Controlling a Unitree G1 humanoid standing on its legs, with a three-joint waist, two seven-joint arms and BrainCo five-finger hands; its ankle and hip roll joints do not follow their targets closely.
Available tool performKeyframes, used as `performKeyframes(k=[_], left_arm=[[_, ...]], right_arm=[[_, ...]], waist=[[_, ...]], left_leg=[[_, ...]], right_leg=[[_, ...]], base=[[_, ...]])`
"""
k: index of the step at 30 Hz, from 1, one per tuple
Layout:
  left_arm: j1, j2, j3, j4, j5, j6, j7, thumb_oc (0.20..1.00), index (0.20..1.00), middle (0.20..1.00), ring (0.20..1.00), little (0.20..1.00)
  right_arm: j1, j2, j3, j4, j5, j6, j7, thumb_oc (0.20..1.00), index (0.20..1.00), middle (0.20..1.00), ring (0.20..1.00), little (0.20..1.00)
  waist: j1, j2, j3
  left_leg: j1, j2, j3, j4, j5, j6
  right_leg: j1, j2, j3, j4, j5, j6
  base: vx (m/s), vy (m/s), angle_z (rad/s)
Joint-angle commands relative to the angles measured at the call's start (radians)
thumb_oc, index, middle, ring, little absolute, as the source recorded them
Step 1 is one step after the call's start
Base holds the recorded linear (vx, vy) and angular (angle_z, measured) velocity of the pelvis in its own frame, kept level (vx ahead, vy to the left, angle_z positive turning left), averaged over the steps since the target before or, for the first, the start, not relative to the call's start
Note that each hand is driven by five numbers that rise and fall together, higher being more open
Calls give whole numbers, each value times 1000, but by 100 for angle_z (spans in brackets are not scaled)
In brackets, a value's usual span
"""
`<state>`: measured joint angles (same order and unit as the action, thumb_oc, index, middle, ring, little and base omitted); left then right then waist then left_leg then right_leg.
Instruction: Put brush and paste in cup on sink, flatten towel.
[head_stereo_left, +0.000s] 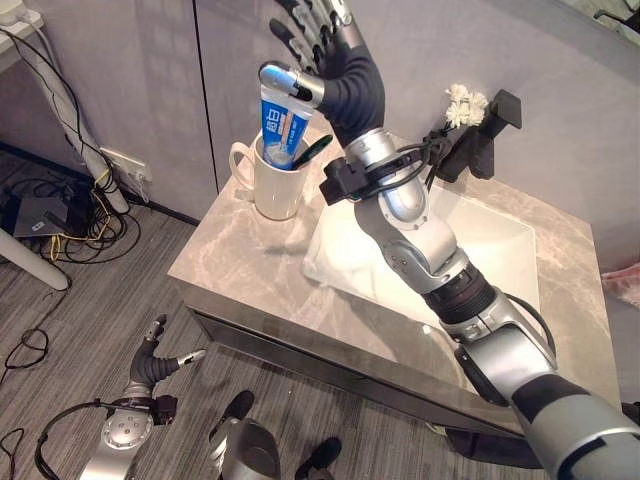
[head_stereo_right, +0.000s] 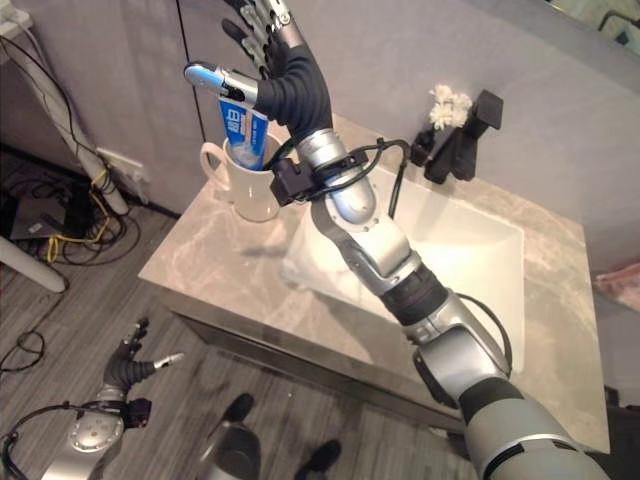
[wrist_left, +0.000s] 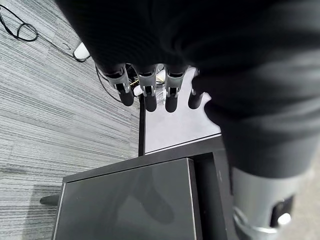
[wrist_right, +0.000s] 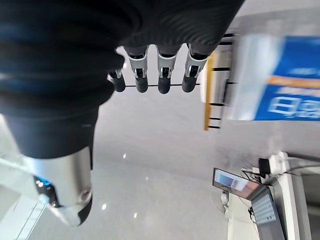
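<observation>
Paste (head_stereo_left: 283, 122) and brush (head_stereo_left: 312, 151) are standing in the cup (head_stereo_left: 272, 180) at the tabletop's (head_stereo_left: 235, 260) left corner; the right hand (head_stereo_left: 325, 50), fingers spread, is hovering above. Towel work is judged left.

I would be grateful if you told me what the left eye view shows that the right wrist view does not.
Left eye view alone: the cup on the counter beside the sink, a brush in the cup, and the left hand low by the floor. Right wrist view alone: a monitor. Both: the right hand, fingers straight, and the blue paste tube beside its thumb.
</observation>
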<state>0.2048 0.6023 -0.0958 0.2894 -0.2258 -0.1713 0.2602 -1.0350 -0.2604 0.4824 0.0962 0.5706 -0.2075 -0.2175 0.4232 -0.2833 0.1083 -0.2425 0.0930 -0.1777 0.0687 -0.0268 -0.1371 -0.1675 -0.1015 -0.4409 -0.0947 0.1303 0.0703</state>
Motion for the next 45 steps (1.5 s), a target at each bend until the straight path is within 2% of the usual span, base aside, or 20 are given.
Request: performKeyframes(k=[1,7,9,15,18,22,23,24,28,34,41,42,45], left_arm=[[-4,22,-31,30,20,-47,15,1000,1000,1000,1000,1000],[7,-12,-16,42,28,-42,25,1000,1000,1000,1000,1000],[15,-29,-9,51,34,-39,30,1000,1000,1000,1000,1000],[43,-75,1,67,37,-29,21,1000,1000,1000,1000,1000],[51,-89,-10,74,35,-26,19,1000,1000,1000,1000,1000],[60,-108,-16,77,16,-26,18,1000,1000,1000,1000,1000],[72,-226,-20,229,-93,-26,-23,1000,1000,1000,1000,1000],[74,-213,-19,218,-65,-30,-18,1000,1000,1000,1000,1000],[75,-214,-15,232,-67,-33,-8,1000,1000,1000,1000,1000],[88,-221,1,225,-62,-33,2,1000,1000,1000,1000,1000],[122,-225,21,170,-84,-36,-6,1000,1000,1000,1000,1000],[159,-226,48,101,-109,-48,-22,1000,1000,1000,1000,1000],[178,-227,62,62,-116,-55,-27,1000,1000,1000,1000,1000]], right_arm=[[-64,-27,-75,-24,-75,-95,-54,1000,1000,1000,1000,1000],[22,-149,-166,-123,-147,-109,-85,1000,1000,1000,1000,1000],[83,-163,-200,-153,-155,-113,-90,1000,1000,1000,1000,1000],[234,-142,-260,-174,-117,-117,-78,1000,1000,1000,1000,1000],[247,-117,-254,-148,-63,-117,-69,1000,1000,1000,1000,1000],[227,-113,-242,-120,-66,-108,-76,1000,1000,1000,1000,1000],[77,-179,-87,1,-137,-55,-9,1000,1000,1000,1000,1000],[68,-180,-98,16,-147,-58,-26,1000,1000,1000,1000,1000],[58,-169,-101,28,-154,-58,-35,1000,1000,1000,1000,1000],[81,-186,-114,25,-168,-53,-39,1000,1000,1000,1000,1000],[98,-214,-132,27,-182,-48,-42,1000,1000,1000,1000,1000],[115,-256,-157,43,-199,-46,-44,1000,1000,1000,1000,1000],[127,-279,-168,52,-207,-44,-44,1000,1000,1000,1000,1000]], waist=[[0,18,-55],[-39,37,-81],[-55,48,-90],[-93,87,-102],[-98,103,-102],[-103,120,-107],[-198,272,-34],[-193,273,-45],[-183,275,-55],[-173,280,-63],[-148,297,-70],[-117,318,-73],[-103,327,-74]], left_leg=[[21,-50,3,-156,76,82],[63,-49,26,-156,64,86],[76,-48,36,-156,59,90],[111,-39,72,-156,54,93],[120,-37,86,-156,55,93],[125,-35,98,-156,55,93],[115,48,247,-137,96,24],[117,52,249,-156,106,17],[126,56,250,-156,106,17],[141,63,247,-156,111,13],[139,65,220,-156,144,0],[126,60,191,-155,175,-12],[119,55,171,-152,187,-16]], right_leg=[[174,-49,46,7,-114,75],[205,-53,63,7,-117,78],[212,-56,70,7,-119,80],[225,-60,96,9,-123,81],[226,-63,107,9,-121,81],[223,-68,115,8,-117,80],[106,-112,124,163,-196,69],[110,-111,121,143,-179,74],[126,-109,120,131,-175,76],[140,-106,116,137,-184,75],[166,-99,91,133,-197,70],[187,-100,54,135,-210,64],[198,-100,35,134,-216,62]], base=[[0,0,0],[-10,17,-7],[-7,37,-8],[-25,31,-23],[-38,23,-13],[-25,21,-9],[-1,21,-10],[0,0,0],[28,-6,2],[12,-14,0],[-37,-36,8],[-76,-34,13],[-59,-25,32]])
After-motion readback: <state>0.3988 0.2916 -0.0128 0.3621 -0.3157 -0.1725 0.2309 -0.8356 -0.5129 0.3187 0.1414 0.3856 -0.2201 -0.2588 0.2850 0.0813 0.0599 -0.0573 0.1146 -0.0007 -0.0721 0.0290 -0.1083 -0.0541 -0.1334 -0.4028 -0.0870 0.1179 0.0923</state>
